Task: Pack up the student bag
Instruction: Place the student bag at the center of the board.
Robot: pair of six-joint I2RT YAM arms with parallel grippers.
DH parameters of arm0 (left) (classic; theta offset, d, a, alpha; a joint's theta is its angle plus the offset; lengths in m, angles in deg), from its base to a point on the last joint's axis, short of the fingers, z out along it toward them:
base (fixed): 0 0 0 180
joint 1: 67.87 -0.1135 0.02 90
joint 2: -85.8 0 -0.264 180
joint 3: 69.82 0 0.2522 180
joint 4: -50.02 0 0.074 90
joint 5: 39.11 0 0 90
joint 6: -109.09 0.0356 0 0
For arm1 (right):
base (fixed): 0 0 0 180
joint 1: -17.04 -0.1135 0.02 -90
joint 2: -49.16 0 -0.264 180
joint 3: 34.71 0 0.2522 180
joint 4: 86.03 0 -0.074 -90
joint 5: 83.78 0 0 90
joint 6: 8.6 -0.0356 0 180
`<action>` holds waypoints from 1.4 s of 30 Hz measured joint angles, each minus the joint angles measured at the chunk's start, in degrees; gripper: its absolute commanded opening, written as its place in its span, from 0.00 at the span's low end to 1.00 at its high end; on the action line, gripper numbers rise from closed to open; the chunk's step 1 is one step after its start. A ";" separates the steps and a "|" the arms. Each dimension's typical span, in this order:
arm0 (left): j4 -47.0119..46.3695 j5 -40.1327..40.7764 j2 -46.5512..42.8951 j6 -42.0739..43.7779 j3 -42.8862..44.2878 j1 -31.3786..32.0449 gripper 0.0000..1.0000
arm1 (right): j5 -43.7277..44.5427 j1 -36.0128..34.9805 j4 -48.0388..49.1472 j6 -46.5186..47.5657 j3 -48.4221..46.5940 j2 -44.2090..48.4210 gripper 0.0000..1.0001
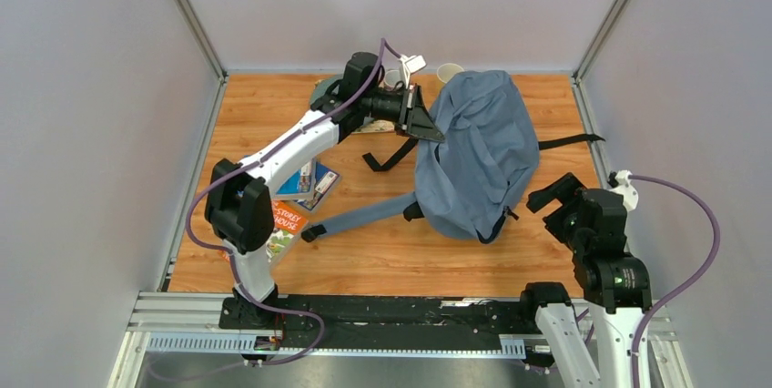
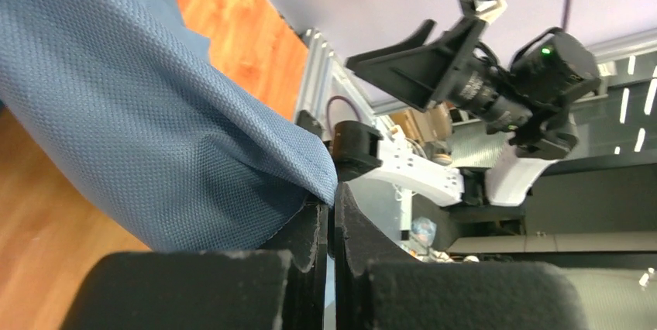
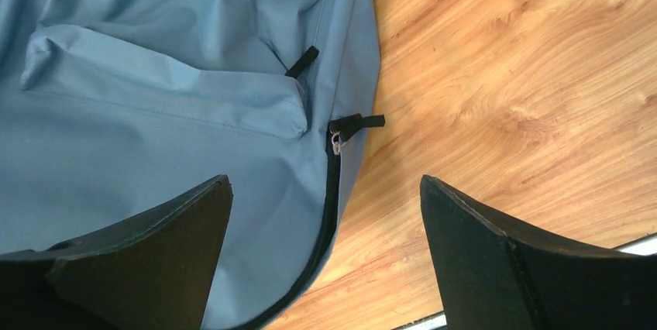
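Note:
The student bag (image 1: 482, 156), a large grey-blue backpack, lies on the wooden table right of centre. My left gripper (image 1: 428, 128) reaches in from the left and is shut on the bag's upper left fabric edge. In the left wrist view the cloth (image 2: 139, 113) is pinched at the tips of my left gripper (image 2: 333, 206). My right gripper (image 1: 551, 197) stands open just right of the bag's lower edge. In the right wrist view, my right gripper (image 3: 325, 183) straddles the black zipper line below the zipper pull (image 3: 337, 140); the bag (image 3: 155, 74) fills the left.
Books (image 1: 305, 183) and a red-covered one (image 1: 284, 219) lie by the left arm. Two cups (image 1: 448, 71) stand at the back behind the bag. A padded strap (image 1: 364, 215) trails left, and a black strap (image 1: 569, 141) reaches right toward the frame rail.

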 measured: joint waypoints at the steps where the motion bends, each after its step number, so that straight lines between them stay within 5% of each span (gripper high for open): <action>1: -2.16 0.09 -1.09 -2.40 -1.66 0.52 0.00 | 0.00 0.00 0.04 0.09 0.07 -0.17 0.95; 9: -16.85 -0.09 -3.43 -20.31 1.79 5.64 0.00 | 0.07 0.00 2.27 0.63 0.33 -1.81 0.95; 19: -38.77 -1.14 12.52 -42.93 23.39 5.92 0.00 | 2.58 0.00 2.54 0.63 0.48 -1.46 0.98; 28: -52.59 -0.26 20.44 -52.15 24.00 7.69 0.00 | 6.56 0.00 2.27 0.61 0.39 -1.14 0.98; 36: -74.18 1.99 20.87 -64.54 11.61 8.07 0.00 | 6.58 0.00 2.32 0.66 0.39 -1.14 0.98; 42: -80.26 2.73 18.40 -65.61 3.37 7.76 0.00 | 2.21 0.00 2.34 1.20 0.24 -1.09 0.98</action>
